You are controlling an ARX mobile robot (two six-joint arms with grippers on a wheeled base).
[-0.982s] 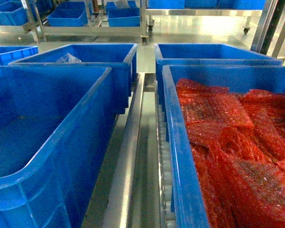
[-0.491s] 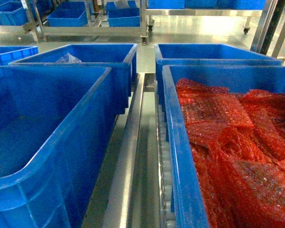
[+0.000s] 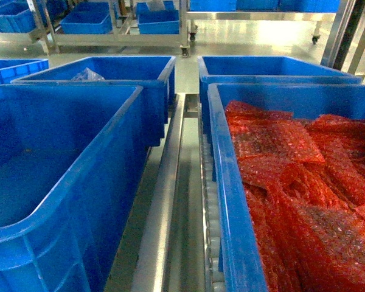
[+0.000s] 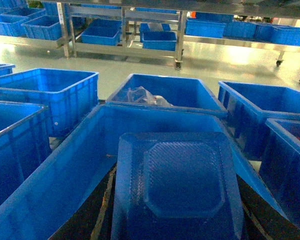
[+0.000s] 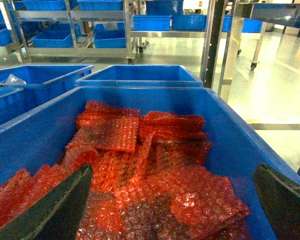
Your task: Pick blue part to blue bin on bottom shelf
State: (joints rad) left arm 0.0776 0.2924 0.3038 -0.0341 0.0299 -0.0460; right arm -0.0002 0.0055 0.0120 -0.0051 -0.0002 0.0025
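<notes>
The left pincer (image 4: 176, 200) held the blue part (image 4: 177, 182), a moulded tray, above the empty blue bin (image 4: 65, 175), presumably for carrying onward. At 3 o'clock, the right pincer (image 5: 172, 202) hung wide over red bubble-wrap sheets (image 5: 140, 165), idle.

Even overhead light is being thrown across all three views, and the pale floor (image 3: 255, 36) is being washed out by broad glare in the head view. In the right wrist view, bright patches are being reflected off the glossy floor (image 5: 275, 95) to the right. Small highlights are being scattered off the red bubble wrap (image 5: 140, 165). The interior of the near-left blue bin (image 3: 42, 176) is being dimmed by soft shadow. The blue part (image 4: 177, 185) is being rendered dark and slightly soft in the left wrist view. Mild blur and grain are being shown throughout, with far racks being left unsharp.
</notes>
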